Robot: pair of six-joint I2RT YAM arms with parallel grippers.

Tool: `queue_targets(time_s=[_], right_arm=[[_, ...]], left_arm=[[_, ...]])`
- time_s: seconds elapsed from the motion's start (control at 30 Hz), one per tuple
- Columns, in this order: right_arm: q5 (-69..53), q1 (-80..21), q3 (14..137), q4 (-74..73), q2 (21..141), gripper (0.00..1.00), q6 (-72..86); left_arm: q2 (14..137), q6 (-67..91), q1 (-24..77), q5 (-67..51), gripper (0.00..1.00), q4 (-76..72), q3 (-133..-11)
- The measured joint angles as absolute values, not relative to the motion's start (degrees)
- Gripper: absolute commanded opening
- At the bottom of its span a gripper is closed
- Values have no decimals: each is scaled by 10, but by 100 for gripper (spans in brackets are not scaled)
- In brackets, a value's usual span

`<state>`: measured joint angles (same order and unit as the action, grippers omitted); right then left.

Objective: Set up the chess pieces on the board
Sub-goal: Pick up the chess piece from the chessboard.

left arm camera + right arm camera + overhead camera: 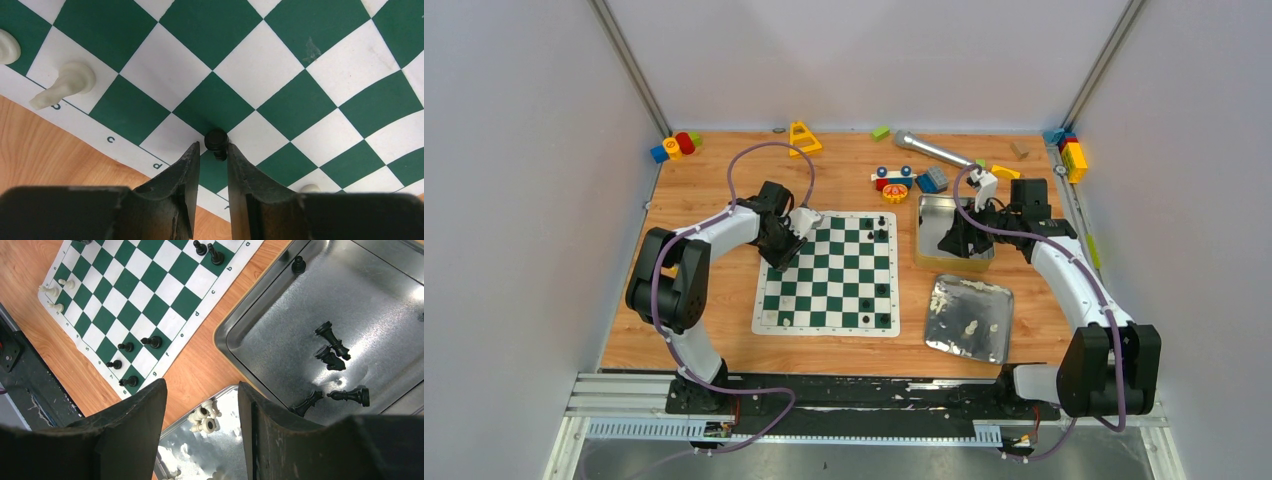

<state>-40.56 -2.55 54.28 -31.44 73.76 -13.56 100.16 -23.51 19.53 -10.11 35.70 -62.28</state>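
The green-and-white board (829, 275) lies mid-table. My left gripper (789, 245) hangs over its left edge; in the left wrist view (214, 150) its narrow jaws are closing around a black pawn (216, 140) on the board (280, 65). Cream pieces (65, 82) stand nearby along the edge. My right gripper (954, 243) is open and empty (202, 390) over the deep tin (280, 320), where several black pieces (330, 335) lie. Cream pieces (205, 420) lie in the flat tin (220, 450). Several black pieces (152, 341) stand on the board (145, 285).
The deep tin (924, 225) sits right of the board, the flat tin (944, 300) in front of it. Toys line the back: a yellow triangle (803, 138), a silver microphone (934, 150), a toy car (892, 180), and blocks (674, 146) (1069, 150).
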Motion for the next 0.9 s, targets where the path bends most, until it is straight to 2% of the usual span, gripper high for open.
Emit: queue_targets(time_s=[0.47, 0.73, 0.9], right_arm=[[-419, -26, 543, -314, 740, 54, -133], [-483, -60, 563, -295, 771, 55, -120], [-542, -115, 588, -246, 838, 57, -85]], left_arm=[[1001, -243, 195, -112, 0, 358, -623], [987, -265, 195, -207, 0, 397, -636], [944, -280, 213, -281, 0, 418, -676]])
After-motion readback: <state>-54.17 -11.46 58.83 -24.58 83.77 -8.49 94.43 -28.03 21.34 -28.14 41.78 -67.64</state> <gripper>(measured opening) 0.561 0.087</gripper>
